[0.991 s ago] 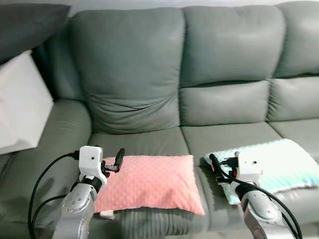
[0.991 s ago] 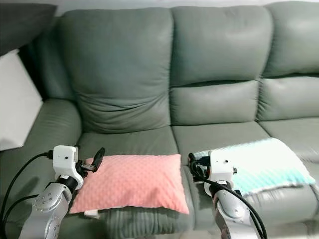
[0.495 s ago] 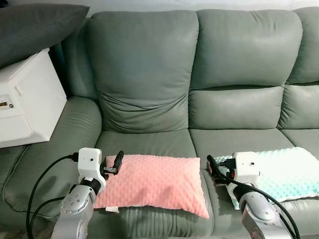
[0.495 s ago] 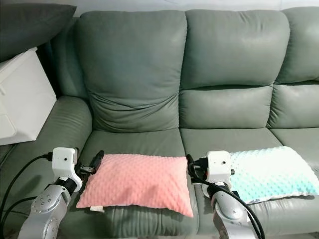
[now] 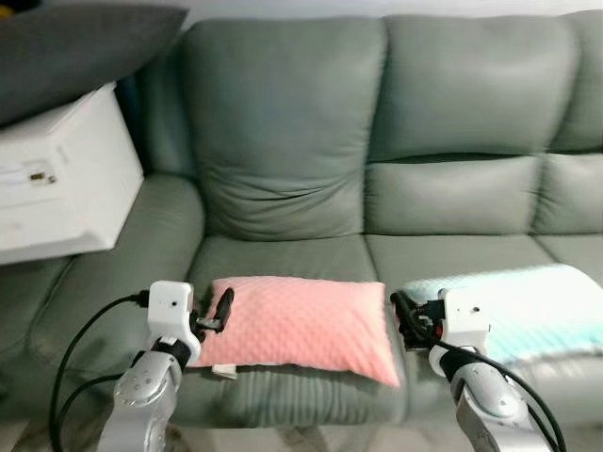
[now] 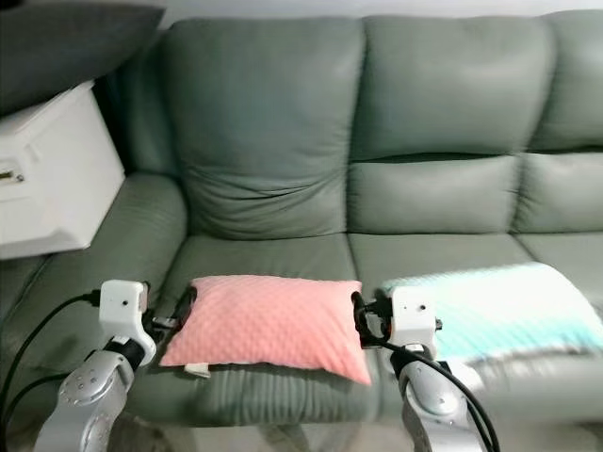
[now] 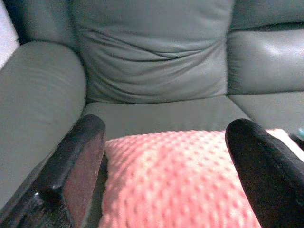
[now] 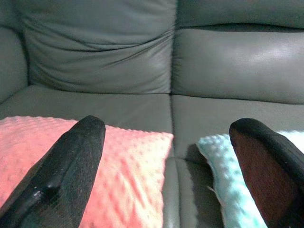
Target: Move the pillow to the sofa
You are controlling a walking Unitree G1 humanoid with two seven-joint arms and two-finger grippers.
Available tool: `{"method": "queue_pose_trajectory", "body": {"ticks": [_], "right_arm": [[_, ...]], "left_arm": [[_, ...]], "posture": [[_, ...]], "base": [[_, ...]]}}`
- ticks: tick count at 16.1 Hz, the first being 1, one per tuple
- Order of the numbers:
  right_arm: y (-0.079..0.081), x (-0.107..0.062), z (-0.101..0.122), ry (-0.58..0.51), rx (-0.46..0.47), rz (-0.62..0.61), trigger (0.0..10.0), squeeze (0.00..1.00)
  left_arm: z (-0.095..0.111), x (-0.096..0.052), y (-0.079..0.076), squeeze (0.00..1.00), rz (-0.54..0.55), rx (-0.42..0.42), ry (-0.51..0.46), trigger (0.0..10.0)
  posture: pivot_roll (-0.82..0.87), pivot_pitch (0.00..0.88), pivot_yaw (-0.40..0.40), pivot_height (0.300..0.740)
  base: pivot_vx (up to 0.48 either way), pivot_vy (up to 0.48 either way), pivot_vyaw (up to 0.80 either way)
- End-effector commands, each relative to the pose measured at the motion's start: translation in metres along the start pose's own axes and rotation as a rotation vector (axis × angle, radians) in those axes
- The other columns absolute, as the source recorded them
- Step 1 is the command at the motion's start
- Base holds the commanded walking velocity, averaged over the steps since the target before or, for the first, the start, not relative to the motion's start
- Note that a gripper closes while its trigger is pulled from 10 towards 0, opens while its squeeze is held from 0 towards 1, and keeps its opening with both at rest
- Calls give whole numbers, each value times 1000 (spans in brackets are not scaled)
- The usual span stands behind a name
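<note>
A pink dimpled pillow (image 5: 301, 325) lies flat on the left seat of the grey sofa (image 5: 283, 160). My left gripper (image 5: 223, 309) hovers at the pillow's left edge. In the left wrist view its fingers (image 7: 76, 166) stand wide apart, so it is open, with the pink pillow (image 7: 180, 185) low between them. My right gripper (image 5: 405, 320) is open at the pillow's right edge, over the gap between the pink pillow (image 8: 128, 161) and a mint pillow (image 8: 228, 190). Neither gripper holds anything.
A mint-green dimpled pillow (image 5: 528, 315) lies on the middle seat, right of the pink one. A white cabinet (image 5: 57, 179) stands beside the sofa's left armrest (image 5: 122, 273), with a dark grey cushion (image 5: 75, 47) on top. The sofa's front edge (image 5: 301, 405) is near the bottom of the head views.
The whole picture has shifted: the camera has moved, so more of the sofa's front edge shows. The pink pillow stays on the seat. Both grippers stay open beside it.
</note>
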State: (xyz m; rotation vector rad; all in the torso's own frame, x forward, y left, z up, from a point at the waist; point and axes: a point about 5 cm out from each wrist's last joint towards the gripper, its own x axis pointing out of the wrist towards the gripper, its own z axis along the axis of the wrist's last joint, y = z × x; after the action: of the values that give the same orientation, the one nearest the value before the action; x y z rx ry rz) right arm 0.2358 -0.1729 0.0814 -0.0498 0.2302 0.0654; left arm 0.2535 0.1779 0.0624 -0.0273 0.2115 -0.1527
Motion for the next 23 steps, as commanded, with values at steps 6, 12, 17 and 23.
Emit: {"method": "queue_pose_trajectory", "body": {"ticks": [6,12,17,23], "right_arm": [[-1,0,8,-17,-13,5,10000,0],[-1,0,10,-16,-20,3,10000,0],[-2,0,11,-16,-24,4,10000,0],[-2,1,12,-8,-28,2,10000,0]], "left_arm": [[-2,-1,-2,0,-4,-3,9,10000],[-3,0,-3,0,-7,-1,15,10000],[-2,0,-5,0,-15,-1,10,10000],[1,2,-7,0,-51,19,-16,10000]], "posture": [[-57,0,44,740],[-63,0,43,740],[-65,0,43,740],[-69,0,39,740]], "base": [[-298,0,0],[-299,0,0],[-234,0,0],[0,0,-108]]}}
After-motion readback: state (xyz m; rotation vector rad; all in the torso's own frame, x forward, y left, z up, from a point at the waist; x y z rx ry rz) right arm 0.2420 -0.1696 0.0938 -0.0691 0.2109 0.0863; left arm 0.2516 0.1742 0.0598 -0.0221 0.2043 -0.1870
